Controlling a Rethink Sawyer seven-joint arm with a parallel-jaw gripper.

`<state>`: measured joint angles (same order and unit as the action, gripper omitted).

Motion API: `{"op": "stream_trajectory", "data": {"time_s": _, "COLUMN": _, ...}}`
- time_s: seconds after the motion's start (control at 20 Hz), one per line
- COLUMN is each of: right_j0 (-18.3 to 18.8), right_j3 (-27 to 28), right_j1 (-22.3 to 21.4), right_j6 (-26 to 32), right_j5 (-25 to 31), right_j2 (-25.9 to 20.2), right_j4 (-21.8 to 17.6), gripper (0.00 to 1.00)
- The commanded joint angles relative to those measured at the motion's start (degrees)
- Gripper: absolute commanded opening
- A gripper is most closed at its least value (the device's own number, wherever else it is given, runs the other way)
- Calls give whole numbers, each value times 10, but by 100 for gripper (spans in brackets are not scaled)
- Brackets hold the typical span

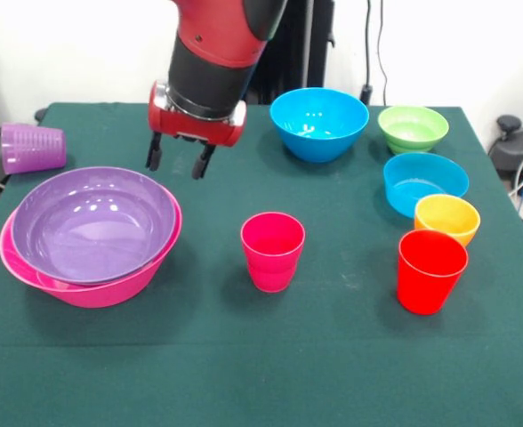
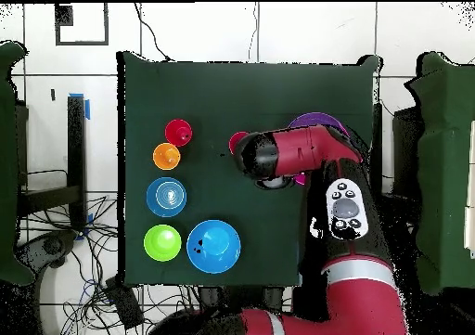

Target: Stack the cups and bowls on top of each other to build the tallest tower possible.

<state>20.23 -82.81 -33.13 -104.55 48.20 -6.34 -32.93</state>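
Hovering gripper [image 1: 181, 162], jaws apart, empty.
I judge the purple bowl [image 1: 92, 222] probably lies just below-front.

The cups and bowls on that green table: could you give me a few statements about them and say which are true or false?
1. The purple bowl sits inside the pink bowl. True.
2. The purple cup stands upright. False: it lies on its side.
3. The gripper holds the magenta cup. False: it hangs open and empty above the table.
4. The orange cup is between the red cup and a blue bowl. True.
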Motion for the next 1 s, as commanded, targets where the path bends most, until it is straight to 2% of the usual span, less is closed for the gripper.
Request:
{"op": "stream_trajectory", "data": {"time_s": 0.05, "right_j0": 25, "right_j3": -73, "right_j1": -25, "right_j6": 191, "right_j5": 69, "right_j2": -88, "right_j4": 12, "gripper": 100}}
{"op": "stream_trajectory", "data": {"time_s": 0.35, "right_j0": 71, "right_j3": -135, "right_j1": -28, "right_j6": 145, "right_j5": 71, "right_j2": -151, "right_j4": 90, "gripper": 100}}
{"op": "stream_trajectory", "data": {"time_s": 0.8, "right_j0": 100, "right_j3": -185, "right_j1": -28, "right_j6": 83, "right_j5": 89, "right_j2": -193, "right_j4": 162, "gripper": 100}}
{"op": "stream_trajectory", "data": {"time_s": 1.0, "right_j0": 97, "right_j3": -196, "right_j1": -31, "right_j6": 58, "right_j5": 85, "right_j2": -192, "right_j4": 169, "gripper": 100}}
